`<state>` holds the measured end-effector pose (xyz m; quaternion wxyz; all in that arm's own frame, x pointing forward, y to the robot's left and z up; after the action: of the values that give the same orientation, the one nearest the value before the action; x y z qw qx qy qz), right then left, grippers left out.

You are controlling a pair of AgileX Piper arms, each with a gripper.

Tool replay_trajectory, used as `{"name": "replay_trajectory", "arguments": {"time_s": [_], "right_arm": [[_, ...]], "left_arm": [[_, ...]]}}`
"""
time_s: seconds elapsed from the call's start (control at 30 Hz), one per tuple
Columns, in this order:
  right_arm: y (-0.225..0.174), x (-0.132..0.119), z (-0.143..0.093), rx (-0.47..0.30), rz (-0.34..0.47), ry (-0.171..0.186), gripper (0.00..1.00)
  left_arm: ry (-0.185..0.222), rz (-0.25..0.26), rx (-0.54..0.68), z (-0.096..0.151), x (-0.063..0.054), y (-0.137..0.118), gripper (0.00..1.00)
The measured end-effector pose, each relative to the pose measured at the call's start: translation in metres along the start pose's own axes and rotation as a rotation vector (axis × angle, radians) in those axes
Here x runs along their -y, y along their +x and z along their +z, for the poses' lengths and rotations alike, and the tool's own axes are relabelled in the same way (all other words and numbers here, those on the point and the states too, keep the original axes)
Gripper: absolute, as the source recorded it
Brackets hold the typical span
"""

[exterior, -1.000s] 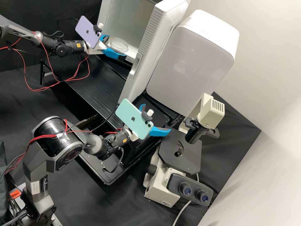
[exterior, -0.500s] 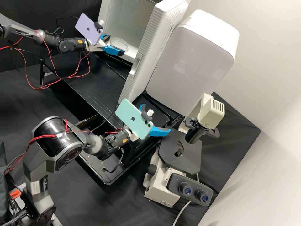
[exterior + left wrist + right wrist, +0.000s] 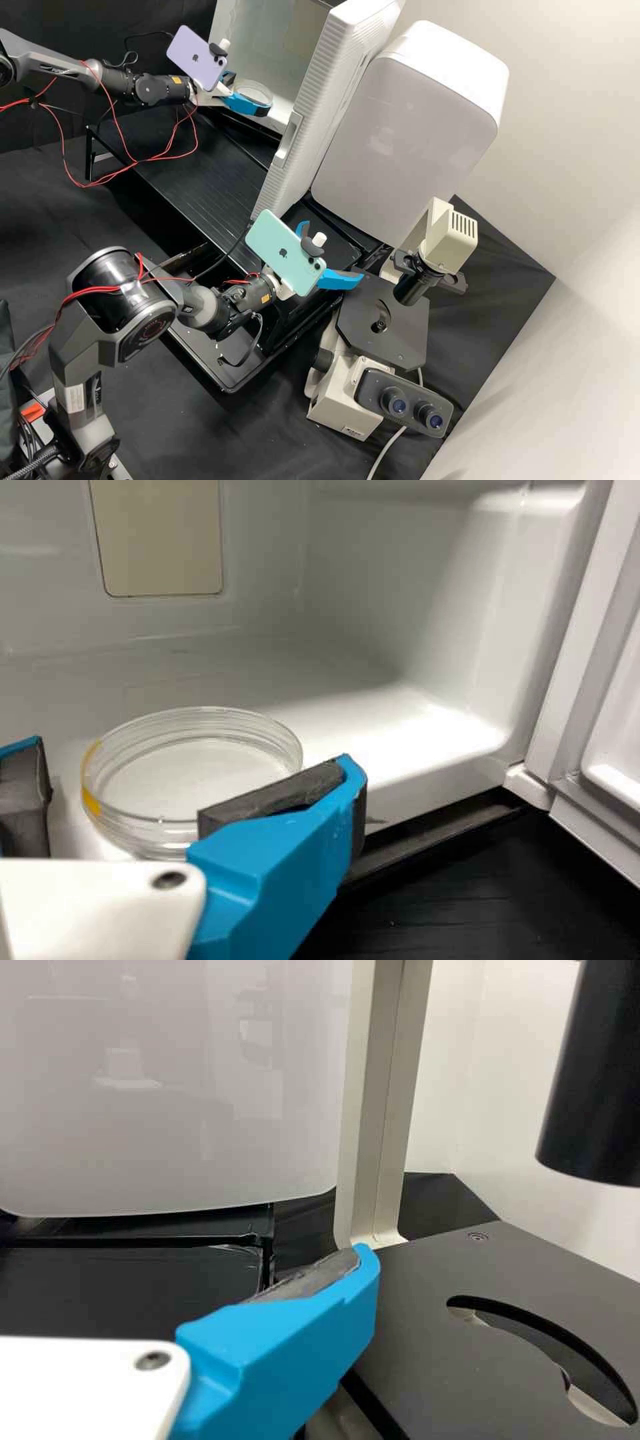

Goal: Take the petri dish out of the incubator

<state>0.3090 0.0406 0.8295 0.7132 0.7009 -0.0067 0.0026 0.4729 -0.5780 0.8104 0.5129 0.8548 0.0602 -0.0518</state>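
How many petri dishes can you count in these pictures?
1. The petri dish sits on the incubator floor near the open door, flanked by the open left gripper. Others might be hidden elsewhere.

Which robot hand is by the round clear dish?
The left hand, at the incubator, fingers either side of the petri dish. The right hand is by the microscope.

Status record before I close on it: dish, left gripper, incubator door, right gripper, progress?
petri dish: flat on the floor inside the incubator, near its front edge
left gripper: open, one finger on each side of the dish
incubator door: open
right gripper: by the microscope stage, away from the dish
progress: dish not yet out
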Motion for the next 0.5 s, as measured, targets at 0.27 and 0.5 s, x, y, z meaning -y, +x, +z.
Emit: {"name": "replay_trajectory", "arguments": {"time_s": [0.27, 0.5], "right_arm": [[0.0, 0.0, 0.0, 0.0, 0.0, 0.0, 1.0], [0.0, 0.0, 0.0, 0.0, 0.0, 0.0, 1.0]], "left_arm": [[0.002, -0.007, -0.003, 0.0011, -0.0019, 0.0002, 0.0], [0.028, 0.009, 0.004, 0.0033, 0.0006, -0.0006, 0.0]]}}
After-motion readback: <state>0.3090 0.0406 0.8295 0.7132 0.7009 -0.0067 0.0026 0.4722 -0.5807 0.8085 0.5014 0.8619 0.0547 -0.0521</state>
